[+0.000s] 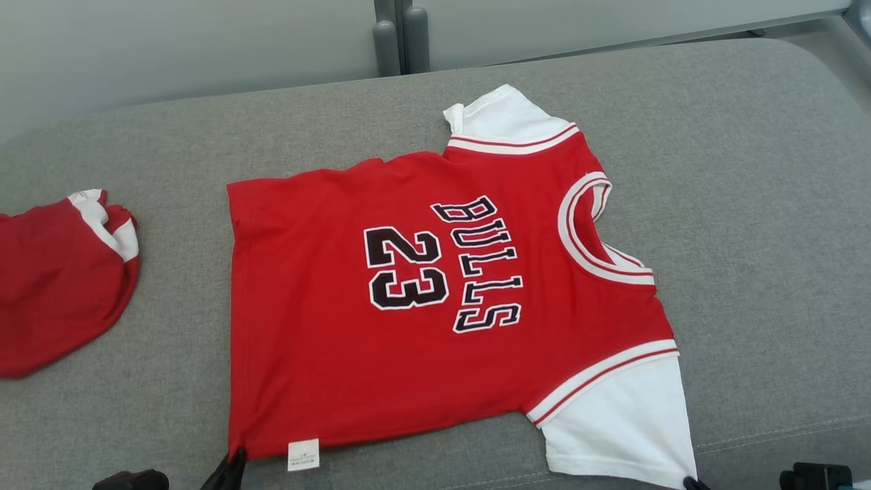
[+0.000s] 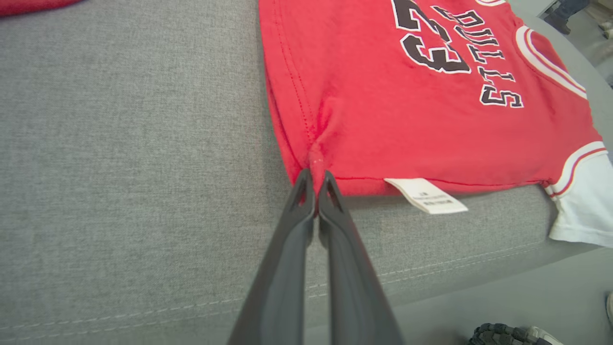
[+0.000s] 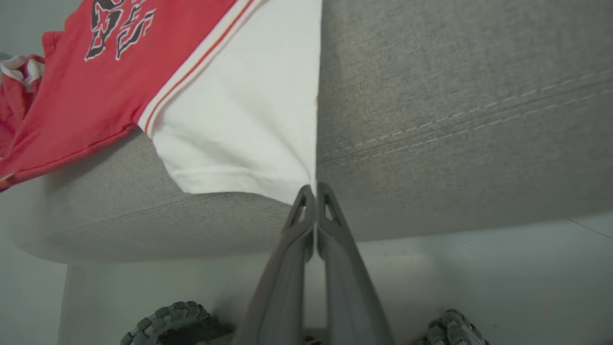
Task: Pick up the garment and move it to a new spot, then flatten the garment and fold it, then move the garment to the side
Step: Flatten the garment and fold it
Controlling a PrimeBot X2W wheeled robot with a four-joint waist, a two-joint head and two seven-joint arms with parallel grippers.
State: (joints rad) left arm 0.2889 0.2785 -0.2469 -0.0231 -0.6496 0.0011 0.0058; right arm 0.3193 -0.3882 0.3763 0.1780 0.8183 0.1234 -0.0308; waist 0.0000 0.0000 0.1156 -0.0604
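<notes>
Garment position: red jersey (image 1: pixel 408 306) spread flat, front up, on the grey cushion (image 1: pixel 748 204), with its neck toward the robot's right and its hem toward the left; its near side lies along the cushion's front edge.
Left claw: left claw (image 2: pixel 316 179) is closed tight on the near hem corner, and a small pucker of red cloth rises from between the tips.
Right claw: right claw (image 3: pixel 316 191) is pinched together on the near corner of the white sleeve (image 3: pixel 249 120), right at the cushion's front seam.
Garment look: red body, black "BULLS" and "23" outlined in white, white neck band with red piping, and two white sleeves with red-and-white striped trim. The far sleeve is folded over on itself.
Care label: small white tag (image 1: pixel 303 454) sticks out from the near side seam, just beside the left claw.
Nearby: second red piece with white trim (image 1: pixel 54 286), crumpled, lies well apart at the cushion's left end.
Obstructions: grey cushion fabric is bare around the jersey on the far and right sides.
Below: knobby dark tyre (image 3: pixel 167 321) on the pale floor under the cushion's edge.
</notes>
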